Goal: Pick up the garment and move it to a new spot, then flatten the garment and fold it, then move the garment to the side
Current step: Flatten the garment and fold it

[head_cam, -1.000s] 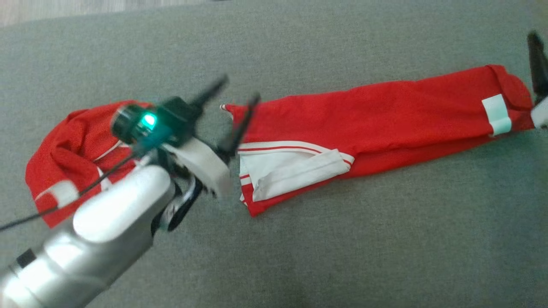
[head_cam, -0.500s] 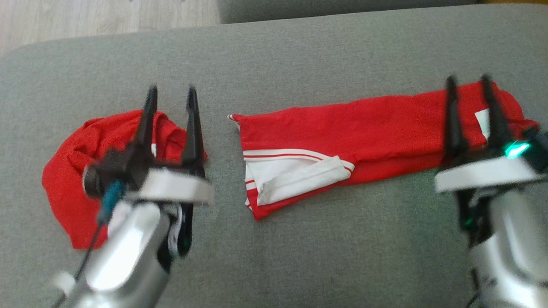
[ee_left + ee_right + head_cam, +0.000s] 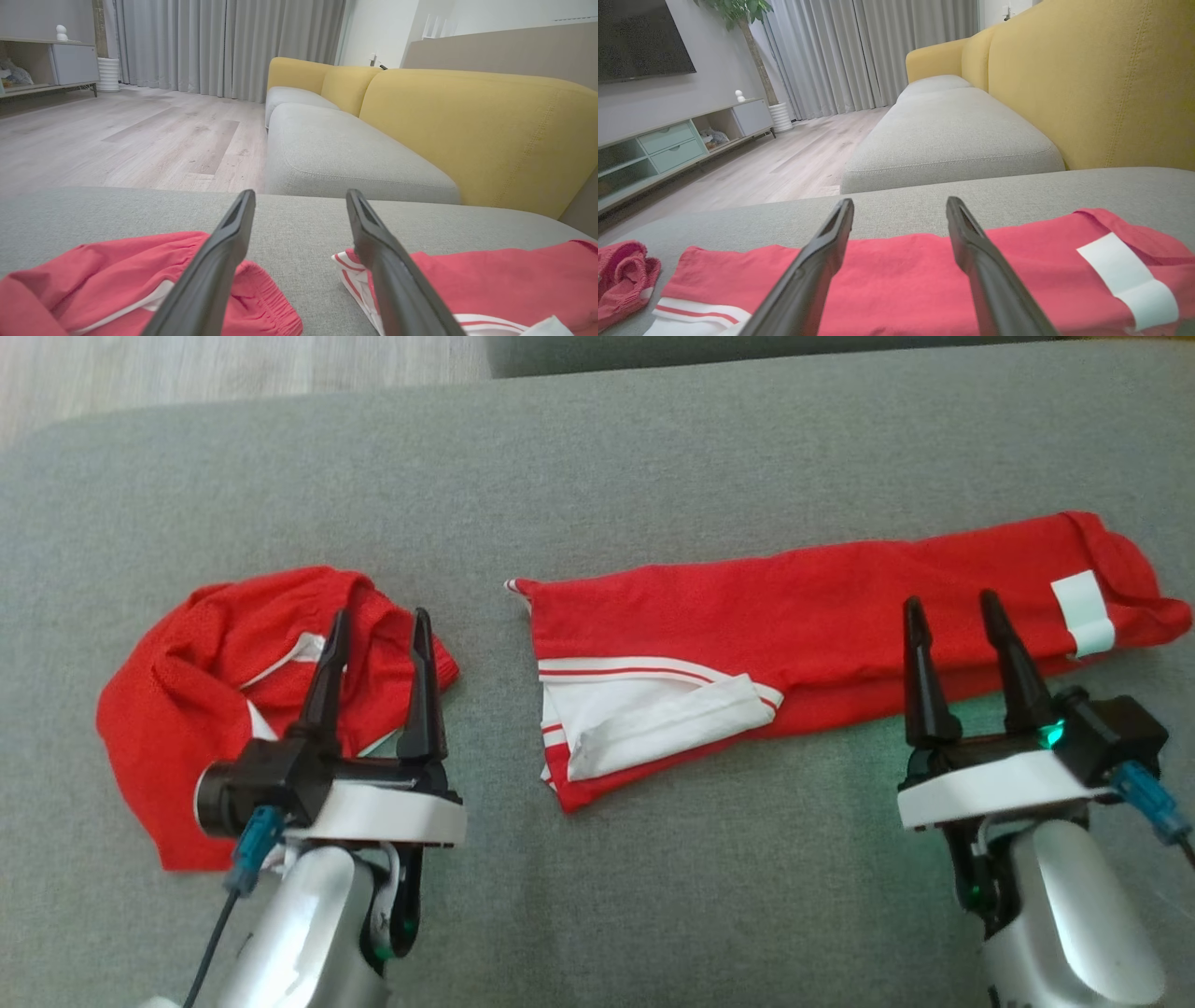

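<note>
A long red garment (image 3: 840, 607) with white trim lies folded into a strip across the grey cushion (image 3: 653, 476), its white-edged end turned towards the middle. A second red garment (image 3: 187, 681) lies crumpled at the left. My left gripper (image 3: 380, 616) is open, its fingers over the crumpled piece's right edge. My right gripper (image 3: 950, 602) is open too, its fingers over the near edge of the long strip. The left wrist view has the left gripper (image 3: 300, 193) with the crumpled piece (image 3: 117, 275) at lower left. The right wrist view has the right gripper (image 3: 900, 201) above the strip (image 3: 901, 289).
A white label (image 3: 1083, 602) sits near the strip's right end. Wooden floor (image 3: 233, 369) lies beyond the cushion's far left edge. Another grey seat cushion (image 3: 336, 154) and yellow backrests (image 3: 467, 121) stand ahead. Bare cushion lies in front of both garments.
The head camera has shifted. My left gripper has drawn back from the strip's left end to the crumpled piece. The right gripper has come in from the right edge. Neither garment moved.
</note>
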